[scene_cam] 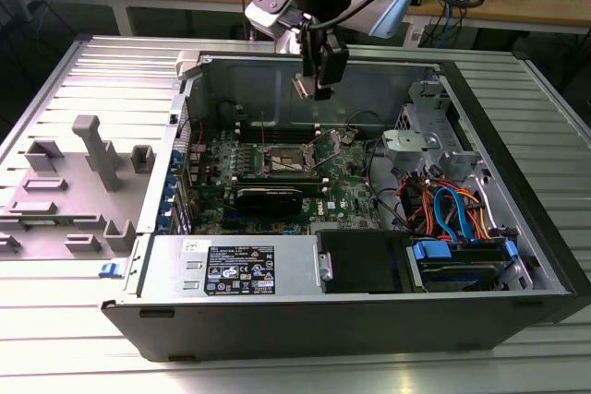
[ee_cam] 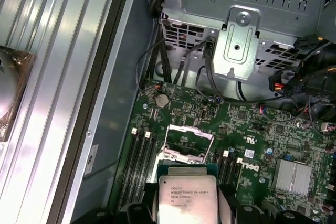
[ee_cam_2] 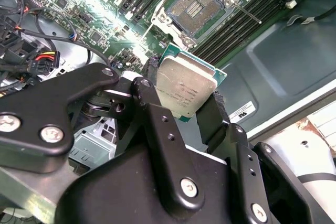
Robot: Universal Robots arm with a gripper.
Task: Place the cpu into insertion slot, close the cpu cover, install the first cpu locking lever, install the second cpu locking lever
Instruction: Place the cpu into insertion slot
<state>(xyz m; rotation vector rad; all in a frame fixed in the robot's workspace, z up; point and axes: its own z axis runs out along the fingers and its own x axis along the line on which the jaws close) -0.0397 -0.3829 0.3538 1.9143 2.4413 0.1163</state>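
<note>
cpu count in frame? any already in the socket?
1. The cpu is clamped in the gripper, above the motherboard and apart from the insertion slot, which is bare. Parts of the case are hidden.

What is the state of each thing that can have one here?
cpu, gripped at its edges, in the air, not seated
gripper, shut on the cpu
insertion slot, uncovered, empty
cpu cover, lifted open
computer case, side open

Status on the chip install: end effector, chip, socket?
End effector shut on chip, hanging above the board inside the case. Socket empty, chip not yet seated. Nothing seen between them.
</note>
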